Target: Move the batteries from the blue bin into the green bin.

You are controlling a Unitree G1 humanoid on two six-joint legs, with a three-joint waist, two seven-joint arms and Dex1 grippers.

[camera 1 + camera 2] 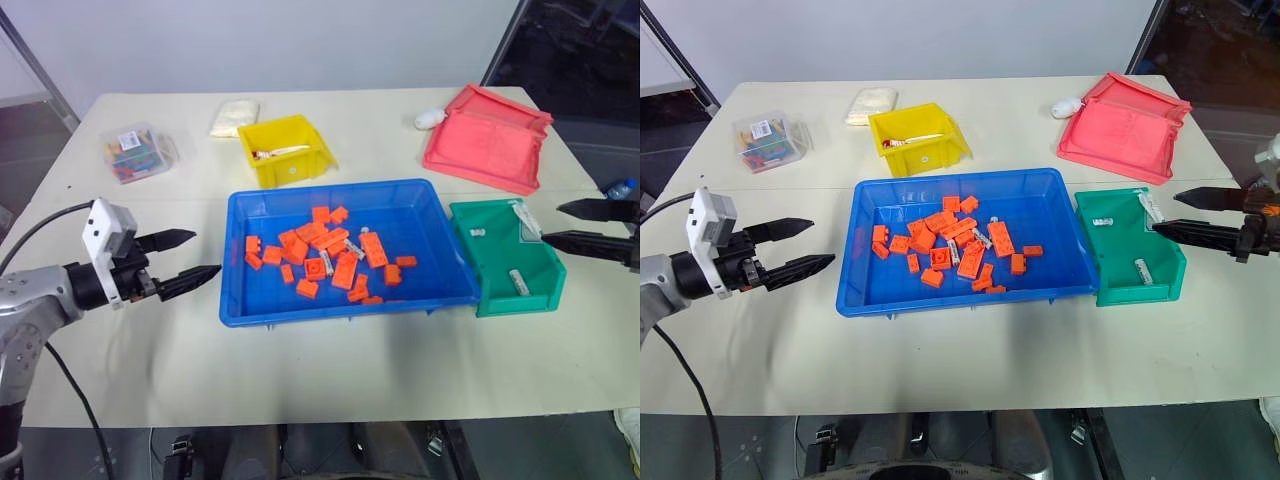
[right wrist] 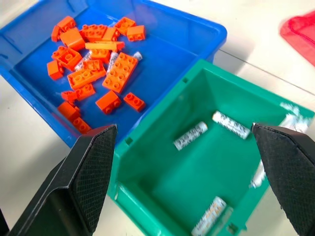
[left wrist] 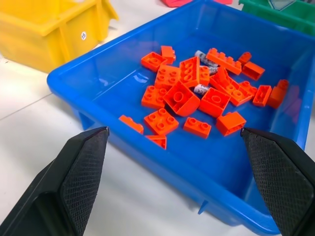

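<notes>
blue bin [image 1: 262,300] mid-table, green bin [image 1: 490,295] touching its right side. batteries [image 2: 190,136]: several on the green bin's floor, a few among orange bricks [image 1: 330,255] in the blue one. left gripper [image 1: 190,257] beside blue bin's left wall, spread wide, empty. right gripper [image 1: 1180,212] over green bin's right edge, spread wide, empty.

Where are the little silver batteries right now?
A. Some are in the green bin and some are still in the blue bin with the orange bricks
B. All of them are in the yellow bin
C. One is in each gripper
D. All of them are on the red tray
A: batteries lie in the green bin, and others sit among the orange bricks in the blue bin.
</notes>
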